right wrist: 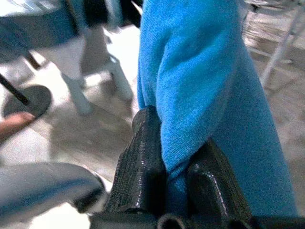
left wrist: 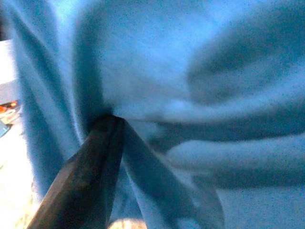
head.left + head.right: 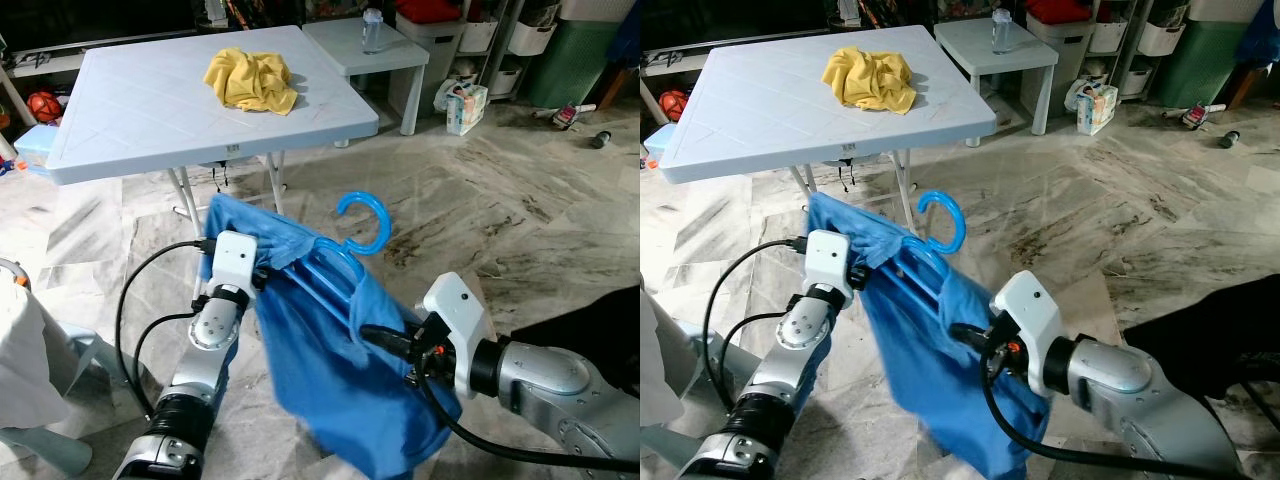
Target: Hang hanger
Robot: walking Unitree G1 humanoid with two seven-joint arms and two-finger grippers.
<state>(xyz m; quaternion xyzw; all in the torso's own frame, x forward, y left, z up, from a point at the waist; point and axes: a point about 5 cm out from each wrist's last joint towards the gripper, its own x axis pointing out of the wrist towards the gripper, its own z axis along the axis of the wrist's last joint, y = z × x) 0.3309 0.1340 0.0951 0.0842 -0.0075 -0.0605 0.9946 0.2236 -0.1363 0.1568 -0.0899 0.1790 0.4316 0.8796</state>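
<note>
A blue garment [image 3: 330,385] hangs on a blue plastic hanger [image 3: 335,262], held in the air between my two arms. The hanger's hook [image 3: 366,214] stands free above the cloth. My left gripper [image 3: 264,272] is at the garment's upper left corner, shut with cloth bunched around its finger [image 2: 88,167]. My right gripper [image 3: 382,338] pinches the garment's right side; its black fingers [image 1: 143,171] are shut on a fold of blue cloth [image 1: 200,90].
A pale folding table [image 3: 130,110] stands ahead with a yellow cloth [image 3: 252,80] on it. Behind it is a small white table [image 3: 345,48] with a bottle [image 3: 372,30]. A white chair [image 3: 45,420] is at my left, marble floor [image 3: 500,210] to the right.
</note>
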